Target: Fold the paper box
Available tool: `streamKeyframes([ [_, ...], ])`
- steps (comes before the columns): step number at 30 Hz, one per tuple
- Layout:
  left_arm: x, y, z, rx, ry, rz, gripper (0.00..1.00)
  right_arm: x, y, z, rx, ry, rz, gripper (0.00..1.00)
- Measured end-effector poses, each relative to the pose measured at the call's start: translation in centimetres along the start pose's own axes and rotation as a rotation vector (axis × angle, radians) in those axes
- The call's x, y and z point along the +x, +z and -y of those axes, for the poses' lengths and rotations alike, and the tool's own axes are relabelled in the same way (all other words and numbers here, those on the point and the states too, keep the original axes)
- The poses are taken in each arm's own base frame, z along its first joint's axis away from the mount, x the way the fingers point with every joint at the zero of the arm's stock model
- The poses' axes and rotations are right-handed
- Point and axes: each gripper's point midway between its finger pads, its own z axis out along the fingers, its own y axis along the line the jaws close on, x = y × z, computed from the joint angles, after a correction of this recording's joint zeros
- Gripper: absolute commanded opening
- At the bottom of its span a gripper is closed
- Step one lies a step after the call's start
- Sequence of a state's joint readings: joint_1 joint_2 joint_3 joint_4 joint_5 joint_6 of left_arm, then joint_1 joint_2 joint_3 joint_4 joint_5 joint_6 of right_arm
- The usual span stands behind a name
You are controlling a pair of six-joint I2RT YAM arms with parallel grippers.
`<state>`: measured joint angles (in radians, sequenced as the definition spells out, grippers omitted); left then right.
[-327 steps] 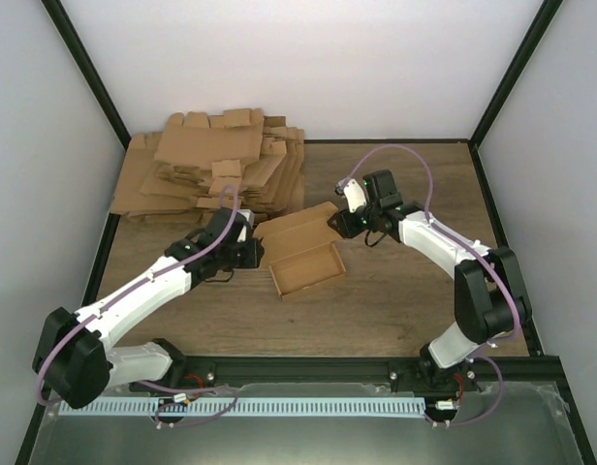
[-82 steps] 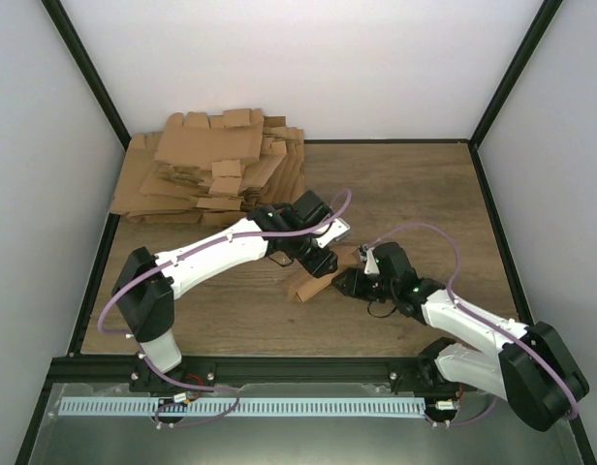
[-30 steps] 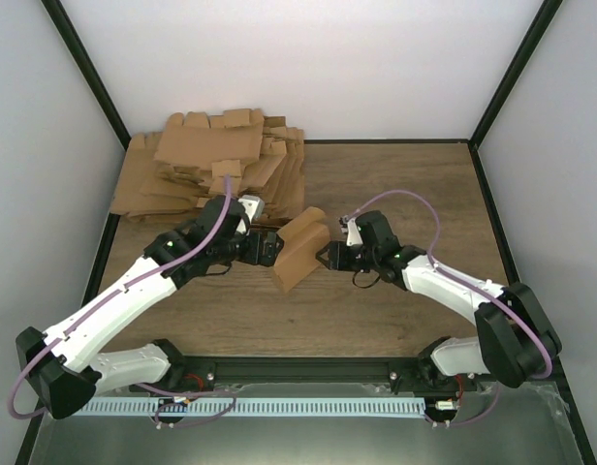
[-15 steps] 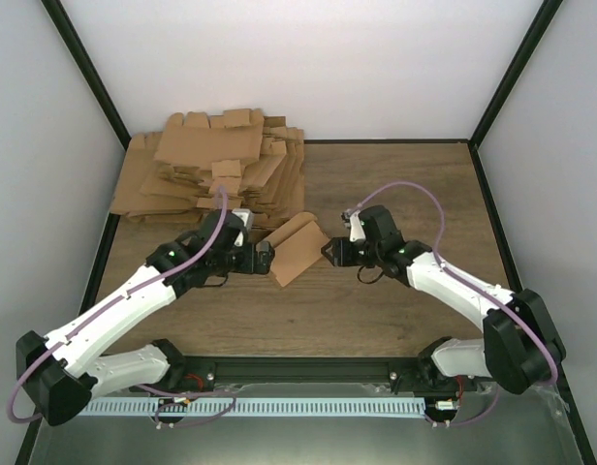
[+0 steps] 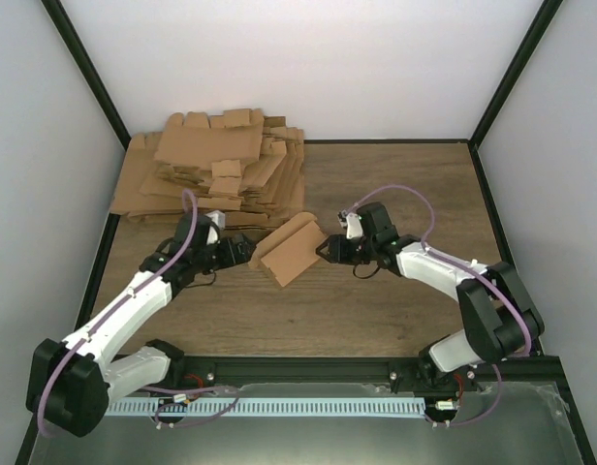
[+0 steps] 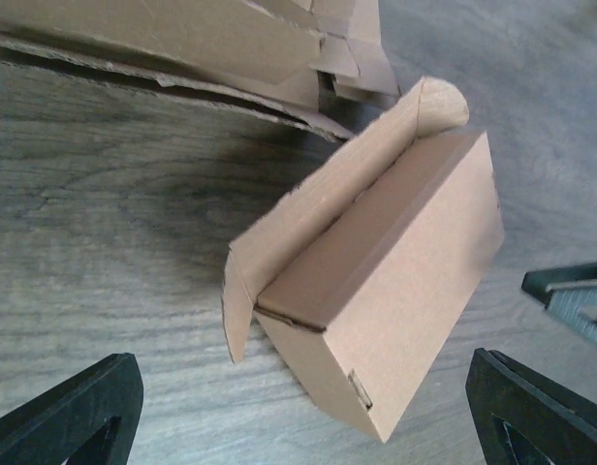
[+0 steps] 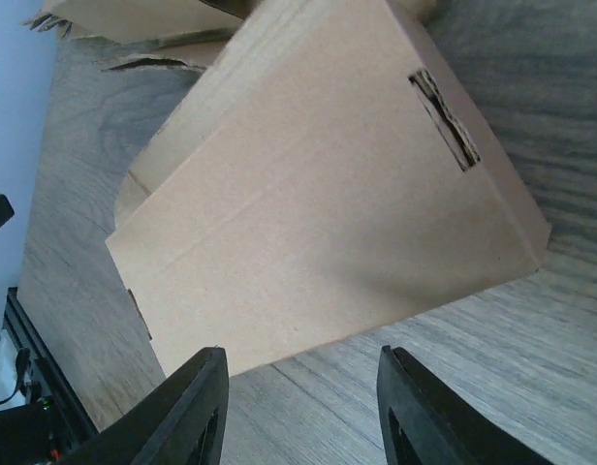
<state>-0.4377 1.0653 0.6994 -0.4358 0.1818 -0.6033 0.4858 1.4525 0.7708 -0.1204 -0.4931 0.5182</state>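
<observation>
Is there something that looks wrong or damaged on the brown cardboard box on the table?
Yes. The small brown cardboard box is not fully closed: one long flap with a rounded tab sticks out along its side, untucked. The slot in its broad face has ragged, torn-looking edges. Nothing else stands out.

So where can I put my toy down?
Far right: bare table between the pile of cardboard blanks and the right wall. Also the near strip in front of the paper box. Crowded: around the box, flanked by the left end effector and right end effector.
</observation>
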Motion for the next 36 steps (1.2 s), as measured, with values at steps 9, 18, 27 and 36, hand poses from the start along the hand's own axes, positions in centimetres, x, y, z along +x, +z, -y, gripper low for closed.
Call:
streamKeyframes([
  [9, -0.7, 1.5, -2.2, 0.084, -0.128, -0.017, 0.93, 3.2, 1.3, 2.2, 0.005, 0.107, -0.049, 0.39],
  [18, -0.5, 1.7, -1.5, 0.130, -0.114, -0.039, 0.94, 3.4, 2.0, 2.7, -0.005, 0.144, -0.040, 0.38],
  [27, -0.5, 1.7, -0.9, 0.161, -0.113, -0.047, 0.95, 3.7, 3.3, 4.2, 0.038, 0.211, -0.047, 0.34],
  [36, -0.5, 1.7, -0.8, 0.166, -0.113, -0.049, 0.95, 2.5, 2.6, 3.5, 0.024, 0.187, 0.004, 0.37],
])
